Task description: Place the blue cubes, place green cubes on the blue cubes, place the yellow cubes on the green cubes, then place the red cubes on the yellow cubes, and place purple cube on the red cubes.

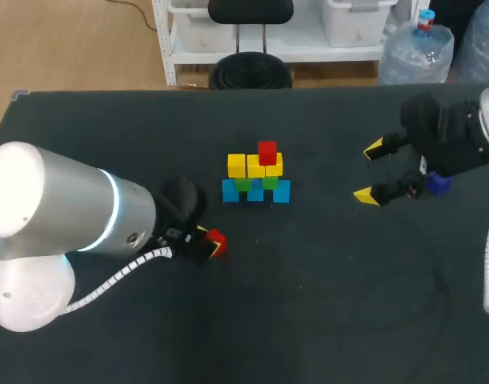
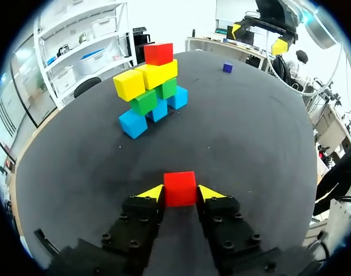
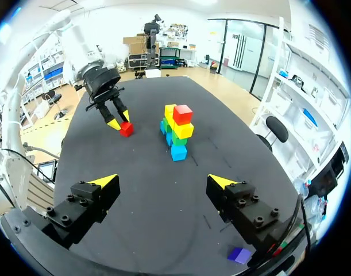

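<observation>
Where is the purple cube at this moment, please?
In the head view the purple cube lies on the right side of the table, close beside the right gripper, well apart from the cube stack at the middle.

Bright, even light falls from overhead, and the matte black worktop [image 1: 364,304] swallows most of it. The left arm [image 1: 76,208] glares near white along its silver shell, a pale ring glowing there. The cubes [image 1: 256,180] throw only short, soft shadows. In both wrist views the worktop's edge bows round.
</observation>
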{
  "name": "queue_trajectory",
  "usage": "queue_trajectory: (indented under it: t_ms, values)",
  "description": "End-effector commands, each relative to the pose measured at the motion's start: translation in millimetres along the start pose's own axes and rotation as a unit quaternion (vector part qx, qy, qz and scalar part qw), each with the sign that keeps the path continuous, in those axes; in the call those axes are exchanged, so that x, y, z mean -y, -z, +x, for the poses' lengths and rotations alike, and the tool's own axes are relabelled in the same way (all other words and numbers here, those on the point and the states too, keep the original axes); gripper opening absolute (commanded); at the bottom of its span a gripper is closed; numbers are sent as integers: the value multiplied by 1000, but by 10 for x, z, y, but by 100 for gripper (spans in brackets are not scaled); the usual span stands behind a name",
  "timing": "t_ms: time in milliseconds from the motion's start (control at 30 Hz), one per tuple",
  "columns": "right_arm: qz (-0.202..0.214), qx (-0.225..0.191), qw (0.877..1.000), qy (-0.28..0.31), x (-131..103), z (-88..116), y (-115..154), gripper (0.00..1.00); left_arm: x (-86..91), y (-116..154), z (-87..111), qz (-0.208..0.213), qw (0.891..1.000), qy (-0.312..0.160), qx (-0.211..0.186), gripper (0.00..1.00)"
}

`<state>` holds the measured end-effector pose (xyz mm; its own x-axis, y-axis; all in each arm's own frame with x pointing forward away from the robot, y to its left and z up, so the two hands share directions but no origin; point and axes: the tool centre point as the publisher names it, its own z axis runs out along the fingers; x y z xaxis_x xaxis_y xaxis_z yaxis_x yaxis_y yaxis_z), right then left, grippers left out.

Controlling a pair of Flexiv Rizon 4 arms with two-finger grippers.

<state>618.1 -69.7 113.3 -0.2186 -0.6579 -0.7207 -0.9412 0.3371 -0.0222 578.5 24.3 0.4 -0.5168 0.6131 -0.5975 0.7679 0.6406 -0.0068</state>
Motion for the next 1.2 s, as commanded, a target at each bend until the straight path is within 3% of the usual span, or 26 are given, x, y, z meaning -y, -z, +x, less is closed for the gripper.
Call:
queue_trajectory:
  t_ms: [33,233,400,467,533,567,633,667,733,767,833,933,1200]
  values:
    - [-1,2,1000,1,10,7,-10,100,10,27,-14,-3,1000,-8,-2,0]
    - [-1,2,1000,1,10,7,-10,100,-5,225,-150,22,997,-71,-3,0]
    - [-1,2,1000,1,10,7,-10,100,-22,456,-283,88,985,-148,7,0]
    - [-1,2,1000,1,10,7,-10,100,-27,535,-323,93,980,-175,-9,0]
    - [-1,2,1000,1,10,7,-10,100,-45,627,-364,133,970,-205,-6,0]
    - [-1,2,1000,1,10,7,-10,100,-45,653,-380,129,967,-218,-16,0]
    - [-1,2,1000,1,10,7,-10,100,-52,745,-420,176,953,-246,-9,0]
    - [-1,2,1000,1,10,7,-10,100,-50,765,-433,170,949,-264,-25,0]
    - [-1,2,1000,1,10,7,-10,100,-38,830,-466,216,932,-292,-23,0]
    - [-1,2,1000,1,10,7,-10,100,-31,851,-478,215,925,-312,-38,0]
    - [-1,2,1000,1,10,7,-10,100,-17,900,-498,252,905,-339,-48,0]
    - [-1,2,1000,1,10,7,-10,100,-21,955,-528,280,889,-358,-58,0]
    - [-1,2,1000,1,10,7,-10,100,-196,1026,-646,327,878,-345,-52,0]
